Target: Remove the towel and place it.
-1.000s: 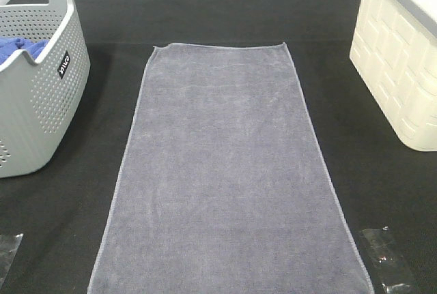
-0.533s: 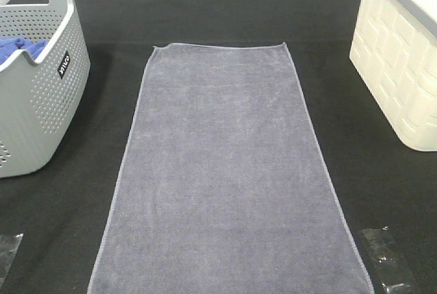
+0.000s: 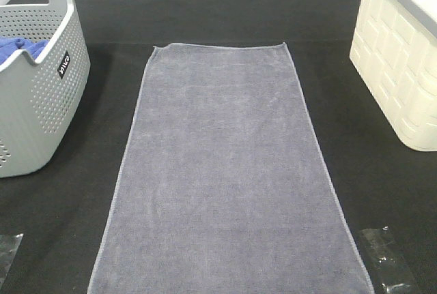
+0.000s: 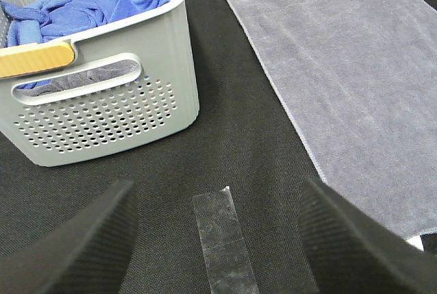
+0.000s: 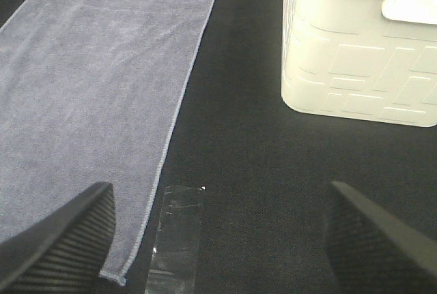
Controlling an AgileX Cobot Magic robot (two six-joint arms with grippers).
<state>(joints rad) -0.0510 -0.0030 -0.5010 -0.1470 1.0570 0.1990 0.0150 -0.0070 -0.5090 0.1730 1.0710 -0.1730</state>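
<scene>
The towel (image 3: 225,171) lies spread flat and lengthwise down the middle of the black table (image 3: 225,7), hem visible along both long edges, near end running out of the exterior view. Nothing touches it.

Grey perforated basket (image 3: 41,96) stands to the left of the towel, apart from it; a bright blue cloth (image 4: 89,4) is bunched inside. Cream bin (image 3: 399,69) stands to the right, also apart from the towel.

Left tool (image 4: 218,239): fingers spread wide, nothing between them, hovering over bare table and a strip of clear tape (image 4: 222,239), between basket and towel edge.

Right tool (image 5: 218,232): fingers spread wide, empty, above a second clear tape strip (image 5: 177,236) just beside the towel's near corner. Neither tool appears in the exterior view.
</scene>
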